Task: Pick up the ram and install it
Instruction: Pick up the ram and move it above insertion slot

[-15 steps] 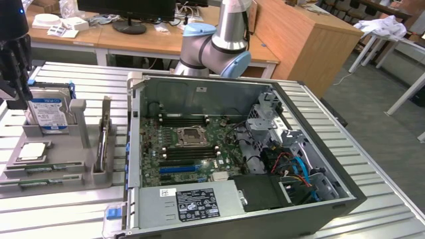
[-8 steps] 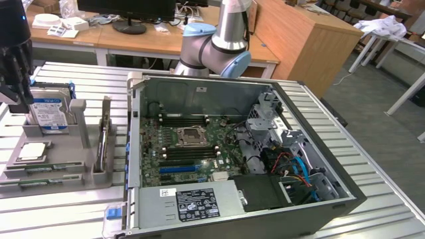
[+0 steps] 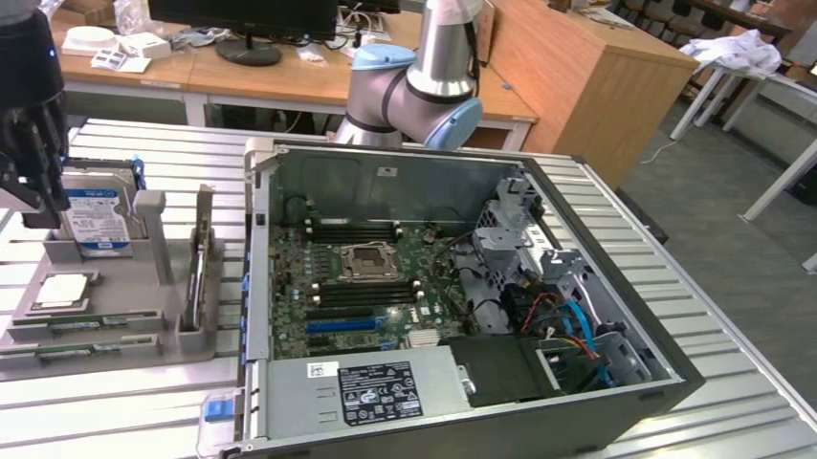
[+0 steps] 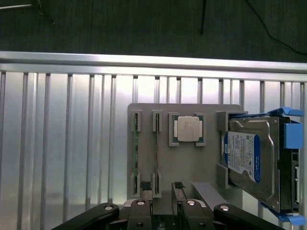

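Two ram sticks stand on edge in the slots of a grey holder. They show as thin green strips, one ram stick beside the other ram stick. In the exterior view they lie at the holder's near end, one ram stick behind the other. My gripper hangs above the holder, open, with nothing between its black fingertips. One fingertip sits over the end of the second stick's slot. In the exterior view the gripper is at the far left, above the holder.
The holder also carries a CPU and a hard drive in a blue bracket. An open computer case fills the middle of the slatted metal table. Its motherboard has black memory slots beside the CPU socket.
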{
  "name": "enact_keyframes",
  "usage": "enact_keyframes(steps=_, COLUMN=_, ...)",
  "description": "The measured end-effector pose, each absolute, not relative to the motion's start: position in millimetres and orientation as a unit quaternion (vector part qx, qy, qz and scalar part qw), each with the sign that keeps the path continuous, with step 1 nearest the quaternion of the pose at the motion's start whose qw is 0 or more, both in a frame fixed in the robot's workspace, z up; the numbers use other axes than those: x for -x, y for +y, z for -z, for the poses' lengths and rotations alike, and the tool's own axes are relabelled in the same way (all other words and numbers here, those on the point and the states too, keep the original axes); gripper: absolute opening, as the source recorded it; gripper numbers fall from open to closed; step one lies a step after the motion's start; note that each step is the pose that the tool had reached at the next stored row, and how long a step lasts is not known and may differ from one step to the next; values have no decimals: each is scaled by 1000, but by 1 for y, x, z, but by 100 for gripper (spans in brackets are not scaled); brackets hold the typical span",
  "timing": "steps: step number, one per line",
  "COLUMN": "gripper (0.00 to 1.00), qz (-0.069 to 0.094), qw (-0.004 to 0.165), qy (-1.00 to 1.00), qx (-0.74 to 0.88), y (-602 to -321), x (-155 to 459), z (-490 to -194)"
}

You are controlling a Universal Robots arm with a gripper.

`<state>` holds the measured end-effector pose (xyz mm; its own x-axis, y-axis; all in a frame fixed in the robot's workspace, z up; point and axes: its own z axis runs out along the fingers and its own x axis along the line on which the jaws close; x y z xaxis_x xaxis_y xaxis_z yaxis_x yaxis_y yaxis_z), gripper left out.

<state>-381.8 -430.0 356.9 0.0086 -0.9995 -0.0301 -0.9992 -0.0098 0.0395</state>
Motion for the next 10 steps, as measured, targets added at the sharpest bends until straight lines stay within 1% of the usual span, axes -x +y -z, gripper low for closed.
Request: enact_keyframes(steps=10, gripper=30, qz=25, qw=3, qy=-704, qx=-710, y=-430, x=382, z=-339)
